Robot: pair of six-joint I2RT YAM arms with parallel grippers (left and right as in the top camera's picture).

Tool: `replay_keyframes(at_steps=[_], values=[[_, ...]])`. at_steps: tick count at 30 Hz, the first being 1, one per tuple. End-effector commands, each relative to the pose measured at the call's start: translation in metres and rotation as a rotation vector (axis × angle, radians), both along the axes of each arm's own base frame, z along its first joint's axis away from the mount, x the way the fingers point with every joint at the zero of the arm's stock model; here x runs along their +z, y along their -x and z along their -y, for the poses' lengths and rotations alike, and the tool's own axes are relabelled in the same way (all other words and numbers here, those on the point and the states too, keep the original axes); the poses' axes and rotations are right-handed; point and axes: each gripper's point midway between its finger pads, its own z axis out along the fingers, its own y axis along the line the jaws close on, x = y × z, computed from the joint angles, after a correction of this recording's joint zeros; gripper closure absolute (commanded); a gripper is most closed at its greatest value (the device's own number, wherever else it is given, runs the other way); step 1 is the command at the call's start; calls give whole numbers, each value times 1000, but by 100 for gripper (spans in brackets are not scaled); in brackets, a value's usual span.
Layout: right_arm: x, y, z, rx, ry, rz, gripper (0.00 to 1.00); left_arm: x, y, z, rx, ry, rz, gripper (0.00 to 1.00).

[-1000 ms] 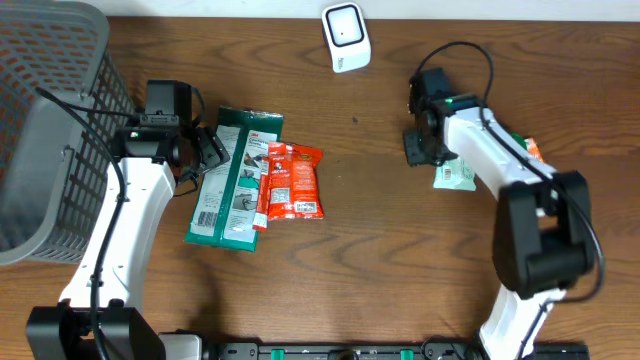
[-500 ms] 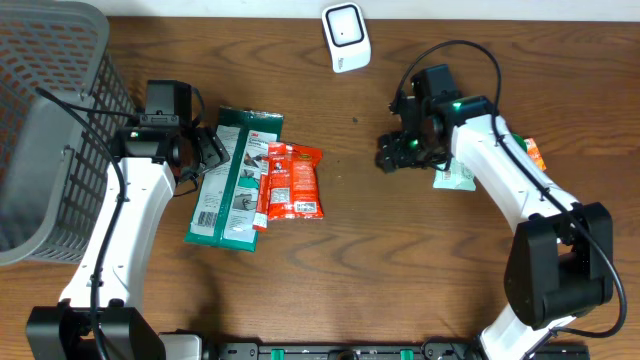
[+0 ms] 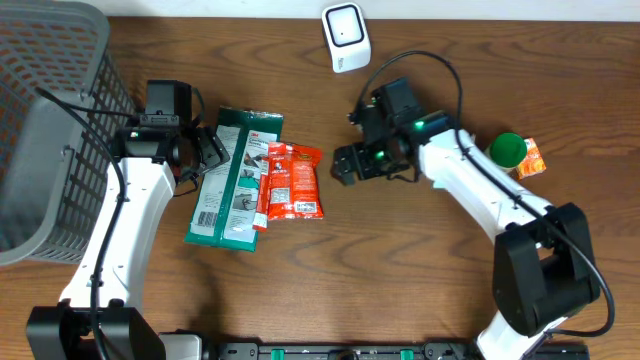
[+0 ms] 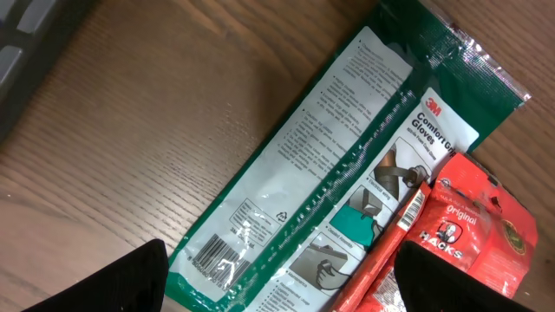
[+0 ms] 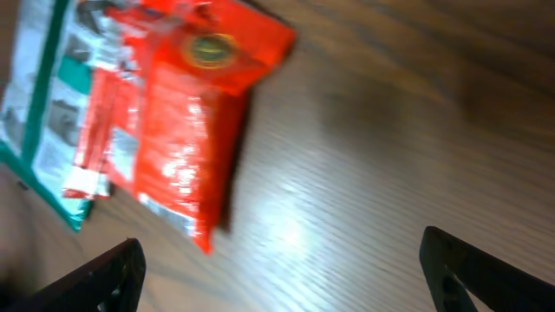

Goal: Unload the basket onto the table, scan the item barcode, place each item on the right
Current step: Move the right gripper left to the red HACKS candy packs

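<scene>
Now the right tool [image 3: 345, 165], jaws apart and empty, hangs just right of the red pouch [image 3: 292, 180], which lies on the surface [image 3: 400, 280], long axis running near-to-far, overlapping the green pack [image 3: 232, 175]; the left tool [image 3: 212, 150], also apart, sits just left of that pack.

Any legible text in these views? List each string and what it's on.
"3M": green glove pack
"Comfort", "Gloves": same pack
"Original": red packet
"HACKS": same packet
Fine print and barcode digits on the glove pack: too small to read.
Right wrist view: blurred, nothing legible.
</scene>
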Motion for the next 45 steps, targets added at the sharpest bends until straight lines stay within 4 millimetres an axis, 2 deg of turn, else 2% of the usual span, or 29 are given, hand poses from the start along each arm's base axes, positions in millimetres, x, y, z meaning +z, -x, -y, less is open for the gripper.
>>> replay_keyframes(at_steps=[1, 6, 12, 21, 33, 36, 37, 38, 45], values=[[-4, 12, -20, 25, -17, -19, 3, 1, 1, -2, -3, -11, 1, 16], [-5, 16, -40, 11, -49, -12, 7, 1, 1, -2, -3, -11, 1, 16], [-19, 19, -50, 34, -75, 27, 7, 1, 1, -2, -3, -11, 1, 16], [-27, 13, -54, 36, -113, 86, 7, 1, 1, -2, -3, -11, 1, 16], [-26, 12, -55, 37, -117, 93, 7, 1, 1, -2, -3, -11, 1, 16], [-26, 13, -56, 39, -120, 90, 3, 7, -12, -2, -2, -10, 60, 16], [-25, 15, -57, 45, -132, 83, 2, 10, -18, -1, -1, -3, 86, 5], [-25, 16, -59, 53, -144, 75, 2, 10, -20, -1, -1, -3, 94, 1], [-23, 16, -59, 54, -164, 64, 1, 1, 3, -1, -1, -7, -8, 2]])
